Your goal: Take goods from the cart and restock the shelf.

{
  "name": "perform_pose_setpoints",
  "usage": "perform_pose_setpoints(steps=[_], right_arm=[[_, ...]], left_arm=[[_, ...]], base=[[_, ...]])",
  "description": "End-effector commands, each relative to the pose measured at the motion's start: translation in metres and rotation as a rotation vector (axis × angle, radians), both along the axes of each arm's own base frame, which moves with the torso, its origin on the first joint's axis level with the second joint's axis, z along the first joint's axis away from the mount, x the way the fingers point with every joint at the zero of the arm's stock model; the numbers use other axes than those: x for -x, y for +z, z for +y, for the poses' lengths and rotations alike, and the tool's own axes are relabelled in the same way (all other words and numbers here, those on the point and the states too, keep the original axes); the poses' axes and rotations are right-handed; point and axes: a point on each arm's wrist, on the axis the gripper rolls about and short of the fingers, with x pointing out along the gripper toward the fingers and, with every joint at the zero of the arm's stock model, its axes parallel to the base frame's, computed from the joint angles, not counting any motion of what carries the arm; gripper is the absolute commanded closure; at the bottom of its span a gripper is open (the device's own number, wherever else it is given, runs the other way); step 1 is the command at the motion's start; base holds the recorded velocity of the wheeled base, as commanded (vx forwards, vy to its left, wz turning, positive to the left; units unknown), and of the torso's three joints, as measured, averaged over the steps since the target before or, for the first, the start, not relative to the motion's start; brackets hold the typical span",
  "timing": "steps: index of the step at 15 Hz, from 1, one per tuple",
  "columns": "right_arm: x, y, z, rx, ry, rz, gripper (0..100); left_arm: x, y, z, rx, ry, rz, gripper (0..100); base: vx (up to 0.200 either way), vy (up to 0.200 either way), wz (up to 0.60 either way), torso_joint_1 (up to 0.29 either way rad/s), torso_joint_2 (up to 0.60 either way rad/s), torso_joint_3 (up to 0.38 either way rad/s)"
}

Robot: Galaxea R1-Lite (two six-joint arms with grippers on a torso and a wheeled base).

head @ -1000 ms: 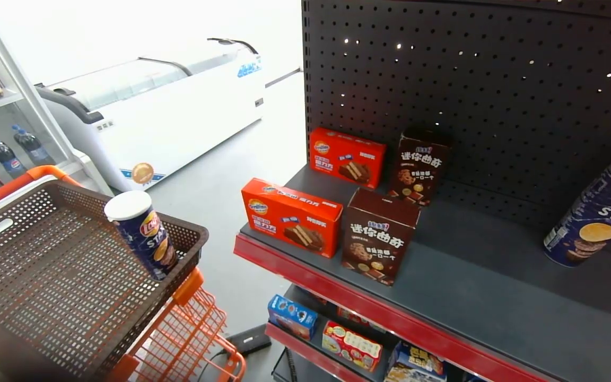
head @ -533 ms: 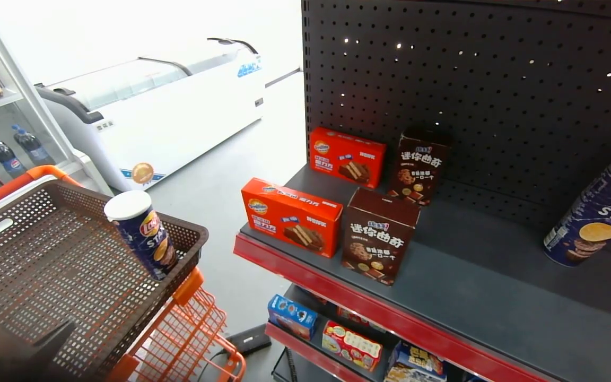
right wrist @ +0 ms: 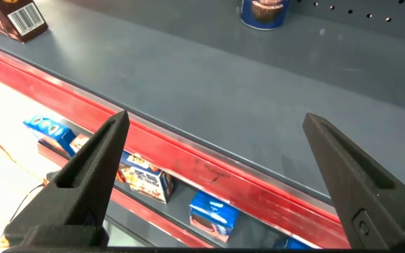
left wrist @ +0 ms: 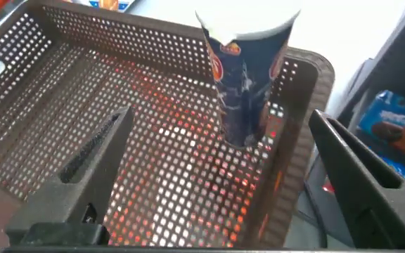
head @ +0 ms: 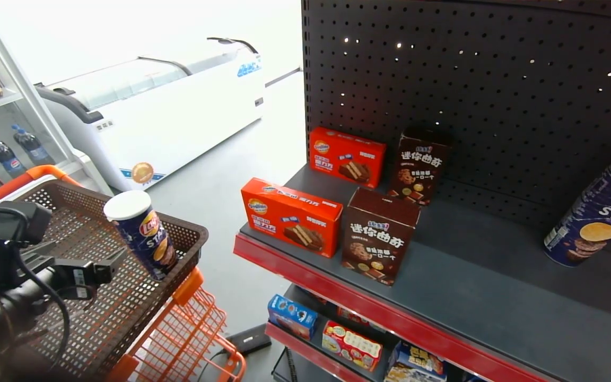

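Standing cylindrical can (head: 143,239) — perforated plastic basket (head: 125,307)

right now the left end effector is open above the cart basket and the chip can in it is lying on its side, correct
No: the chip can stands upright in a corner of the cart basket, as the head view shows. The left end effector is open above it.
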Motion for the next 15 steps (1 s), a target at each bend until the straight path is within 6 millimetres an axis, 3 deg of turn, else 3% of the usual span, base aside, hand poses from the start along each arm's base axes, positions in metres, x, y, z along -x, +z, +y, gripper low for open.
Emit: perform_pose_setpoints(steps=[1, 6, 11, 14, 15], right_arm=[[0.000, 0.000, 0.000, 0.000, 0.000, 0.001, 0], [0.000, 0.000, 0.000, 0.000, 0.000, 0.001, 0], [0.000, 0.000, 0.000, 0.000, 0.000, 0.001, 0], [0.000, 0.000, 0.000, 0.000, 0.000, 0.001, 0], [0.000, 0.000, 0.000, 0.000, 0.000, 0.001, 0]], left_arm=[[-0.059, -0.052, 0.008, -0.008, -0.006, 0.035, 0], [-0.110, -0.063, 0.012, 0.022, -0.005, -0.035, 0], [-0.127, -0.079, 0.010, 0.026, -0.016, -0.021, 0], [-0.145, -0.078, 0.008, 0.026, -0.026, -0.071, 0], [-0.151, -0.073, 0.007, 0.029, -0.029, -0.097, 100]], base=[[0.000, 0.000, 0.00, 0.000, 0.00, 0.000], [0.000, 0.000, 0.00, 0.000, 0.00, 0.000], [0.000, 0.000, 0.00, 0.000, 0.00, 0.000], [0.000, 0.000, 0.00, 0.000, 0.00, 0.000], [0.000, 0.000, 0.00, 0.000, 0.00, 0.000]])
